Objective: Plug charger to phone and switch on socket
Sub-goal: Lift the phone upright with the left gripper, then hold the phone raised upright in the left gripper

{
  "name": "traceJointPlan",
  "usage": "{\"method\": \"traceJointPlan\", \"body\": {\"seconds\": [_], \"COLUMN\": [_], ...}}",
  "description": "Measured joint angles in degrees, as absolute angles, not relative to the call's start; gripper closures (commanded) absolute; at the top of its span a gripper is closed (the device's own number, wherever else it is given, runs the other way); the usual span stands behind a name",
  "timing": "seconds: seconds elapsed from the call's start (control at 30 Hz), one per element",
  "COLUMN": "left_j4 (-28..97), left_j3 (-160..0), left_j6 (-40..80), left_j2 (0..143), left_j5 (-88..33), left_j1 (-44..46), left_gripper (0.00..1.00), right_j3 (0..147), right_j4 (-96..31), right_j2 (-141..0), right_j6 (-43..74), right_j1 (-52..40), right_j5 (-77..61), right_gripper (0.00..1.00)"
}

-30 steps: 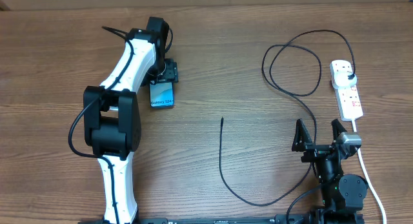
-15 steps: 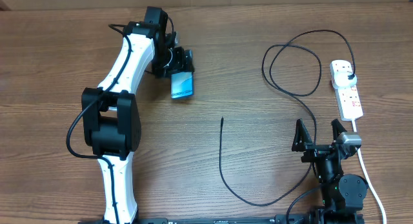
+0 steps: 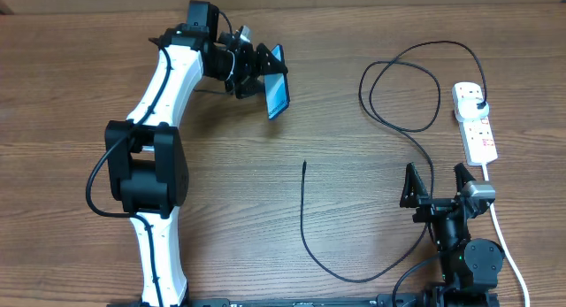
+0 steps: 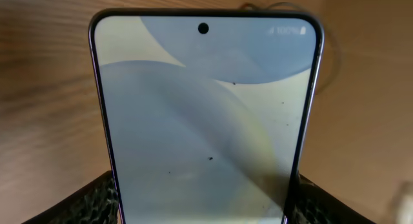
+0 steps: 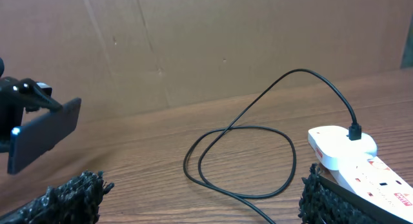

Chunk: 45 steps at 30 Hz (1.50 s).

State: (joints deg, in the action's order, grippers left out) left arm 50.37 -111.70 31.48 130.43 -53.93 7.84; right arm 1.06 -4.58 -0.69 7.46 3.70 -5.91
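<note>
Black and thin, the charger (image 3: 302, 192) ends its free tip near the bench middle, seen overhead; the left gripper (image 3: 263, 72) clamps the phone (image 3: 278, 93) aloft toward the far edge, the right gripper (image 3: 437, 185) stands wide at the near edge. Left wrist: the phone's port end sits unseen past the pads (image 4: 97, 201). Right wrist: the socket (image 5: 361, 166) lies by the right edge. Best, the phone should land with port facing the tip.
</note>
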Motion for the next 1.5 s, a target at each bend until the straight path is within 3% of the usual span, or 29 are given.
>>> {"method": "traceJointPlan", "body": {"seconds": [0.73, 1.5], "left_j4": [49.0, 49.0], "left_j3": [-111.7, -111.7], "left_j6": [61.0, 68.7], "left_j2": [130.4, 130.5], "left_j5": [-74.9, -78.9], "left_j1": [7.8, 7.8], "left_gripper": [0.96, 0.96], "right_j3": [1.1, 1.1], "right_j4": [-4.6, -4.6], "right_j2": [-0.7, -0.7], "right_j6": [7.5, 7.5], "right_j1": [3.7, 3.7], "right_j5": [-5.9, -5.9], "right_gripper": [0.0, 0.0]}}
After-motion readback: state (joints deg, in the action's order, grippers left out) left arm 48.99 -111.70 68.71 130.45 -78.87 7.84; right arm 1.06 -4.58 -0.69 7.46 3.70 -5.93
